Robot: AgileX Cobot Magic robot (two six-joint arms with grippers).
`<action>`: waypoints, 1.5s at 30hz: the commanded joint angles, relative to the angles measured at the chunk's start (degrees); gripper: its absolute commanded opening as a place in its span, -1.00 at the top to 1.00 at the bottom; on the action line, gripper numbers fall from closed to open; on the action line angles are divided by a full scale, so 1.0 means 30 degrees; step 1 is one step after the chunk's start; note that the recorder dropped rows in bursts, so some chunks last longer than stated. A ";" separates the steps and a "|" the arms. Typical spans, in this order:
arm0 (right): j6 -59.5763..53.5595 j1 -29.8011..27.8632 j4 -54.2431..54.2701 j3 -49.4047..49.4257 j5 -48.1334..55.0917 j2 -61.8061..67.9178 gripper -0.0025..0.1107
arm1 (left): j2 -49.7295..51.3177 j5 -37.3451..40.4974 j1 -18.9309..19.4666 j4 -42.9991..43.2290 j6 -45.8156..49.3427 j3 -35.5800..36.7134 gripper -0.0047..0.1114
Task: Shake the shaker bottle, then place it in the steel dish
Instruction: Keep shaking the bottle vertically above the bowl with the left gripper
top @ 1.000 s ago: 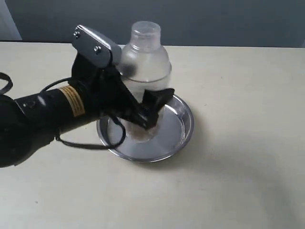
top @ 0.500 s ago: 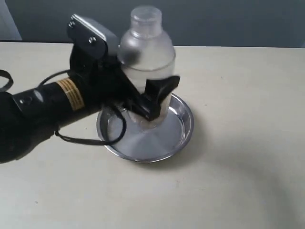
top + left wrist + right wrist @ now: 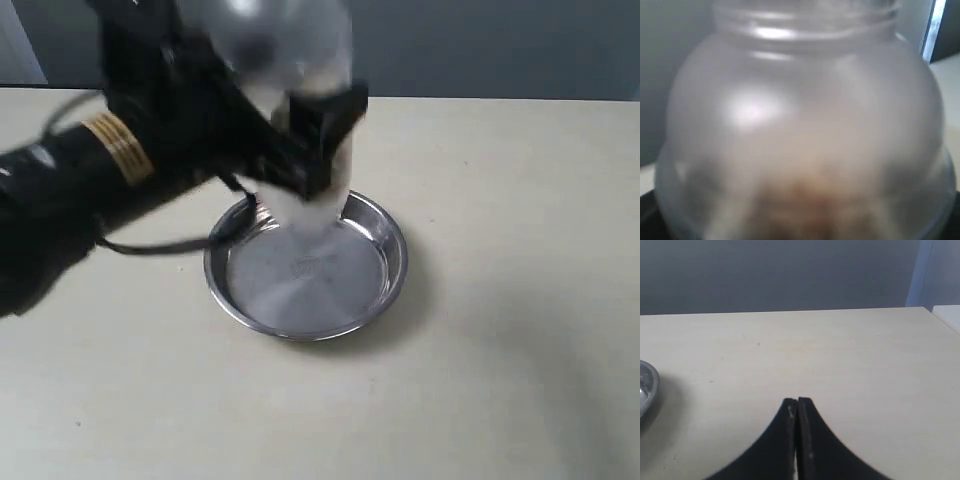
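Observation:
The frosted shaker bottle (image 3: 300, 60) is blurred with motion, held up above the steel dish (image 3: 392, 262), its cap cut off by the exterior view's top edge. My left gripper (image 3: 305, 135) is shut on its body. In the left wrist view the bottle (image 3: 800, 125) fills the picture, with brown granules (image 3: 805, 200) low inside; dark parts of the jaws show at the two bottom corners. The shiny round dish sits on the table with nothing in it. My right gripper (image 3: 797, 401) is shut on nothing over bare table, away from the dish; it does not show in the exterior view.
The beige table (image 3: 500, 380) stretches around the dish, against a grey wall at the back. In the right wrist view the dish's rim (image 3: 646, 380) peeks in at one edge. A black cable (image 3: 160, 245) loops from the left arm near the dish.
The left gripper has raised the bottle, already held in the air over the dish, higher above it. The dish still stands with nothing in it.

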 commanded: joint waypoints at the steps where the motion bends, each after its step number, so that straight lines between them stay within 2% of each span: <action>1: -0.0014 -0.0067 -0.0056 0.0022 -0.0216 -0.0072 0.97 | -0.2135 -0.2476 -0.0083 0.2471 0.0211 -0.1285 0.92; 3: -0.0014 -0.0067 -0.0056 0.0022 -0.0216 -0.0072 0.97 | -0.3400 0.1186 -0.0008 0.1458 0.0392 -0.2522 0.92; 4: -0.0014 -0.0067 -0.0056 0.0022 -0.0216 -0.0072 0.97 | -0.2202 0.2754 0.0142 0.1112 0.0310 -0.1819 0.92; 5: -0.0014 -0.0067 -0.0056 0.0022 -0.0216 -0.0072 0.97 | -0.0790 0.2827 0.0142 0.1059 -0.0389 -0.0864 0.92; 7: -0.0014 -0.0067 -0.0056 0.0022 -0.0216 -0.0072 0.97 | 0.0587 0.0967 0.0042 0.2035 -0.0820 -0.0171 0.92; 8: -0.0014 -0.0067 -0.0056 0.0022 -0.0216 -0.0072 0.97 | -0.0699 -0.0651 -0.0177 0.2994 -0.0820 -0.0716 0.92; 9: -0.0014 -0.0067 -0.0056 0.0022 -0.0216 -0.0072 0.97 | -0.1542 -0.0991 -0.0276 0.3130 -0.0776 -0.1051 0.92; 11: -0.0014 -0.0067 -0.0056 0.0022 -0.0258 -0.0072 0.97 | -0.2716 0.0339 -0.0238 0.2782 -0.0423 -0.1743 0.92; 13: -0.0014 -0.0067 -0.0056 0.0022 -0.0258 -0.0072 0.97 | -0.1742 0.2126 0.0078 0.1744 -0.0067 -0.1120 0.92; 15: -0.0014 -0.0067 -0.0056 0.0022 -0.0258 -0.0072 0.97 | 0.0486 0.2326 0.0164 0.0479 -0.0316 0.0111 0.92; 17: -0.0014 -0.0067 -0.0056 0.0022 -0.0258 -0.0072 0.97 | 0.1346 0.0327 -0.0118 0.0439 -0.0263 0.0618 0.92; 20: -0.0014 -0.0067 -0.0056 0.0022 -0.0258 -0.0072 0.97 | -0.1149 -0.2829 -0.0398 0.1862 -0.0074 -0.0413 0.92; 21: -0.0014 -0.0067 -0.0056 0.0022 -0.0258 -0.0072 0.97 | -0.1869 -0.2776 -0.0398 0.1865 0.0089 -0.0916 0.92; 23: -0.0014 -0.0067 -0.0056 0.0022 -0.0258 -0.0072 0.97 | -0.2698 -0.0714 -0.0357 0.0406 0.1454 -0.1840 0.92; 25: -0.0014 -0.0067 -0.0056 0.0022 -0.0258 -0.0072 0.97 | -0.1457 0.1417 -0.0140 -0.1260 0.1858 -0.1439 0.92; 27: -0.0014 -0.0067 -0.0056 0.0022 -0.0212 -0.0072 0.97 | 0.0324 0.1972 -0.0057 -0.1697 0.1183 -0.0560 0.92; 30: -0.0014 -0.0067 -0.0056 0.0022 -0.0212 -0.0072 0.97 | 0.1121 0.0564 -0.0278 -0.0125 0.0168 -0.0215 0.92; 33: -0.0014 -0.0067 -0.0056 0.0022 -0.0212 -0.0072 0.97 | -0.1095 -0.2219 -0.0462 0.1987 0.0255 -0.1297 0.92; 34: -0.0014 -0.0067 -0.0056 0.0022 -0.0212 -0.0072 0.97 | -0.1928 -0.2075 -0.0462 0.1963 0.0290 -0.1885 0.92; 36: -0.0014 -0.0067 -0.0056 0.0022 -0.0212 -0.0072 0.97 | -0.2533 -0.0020 -0.0229 0.1045 0.0402 -0.2402 0.92; 38: -0.0014 -0.0067 -0.0056 0.0022 -0.0212 -0.0072 0.97 | -0.1342 0.1951 0.0192 0.0306 0.0357 -0.1947 0.92; 40: -0.0014 -0.0067 -0.0056 0.0022 -0.0212 -0.0072 0.97 | 0.0786 0.2264 0.0389 -0.0625 0.0080 -0.0917 0.92; 42: -0.0014 -0.0067 -0.0056 0.0022 -0.0212 -0.0072 0.97 | 0.1575 0.1174 0.0342 -0.0617 -0.0185 -0.0609 0.92; 45: -0.0014 -0.0067 -0.0056 0.0022 -0.0252 -0.0072 0.97 | -0.0035 -0.1919 0.0008 0.1021 -0.0250 -0.1115 0.92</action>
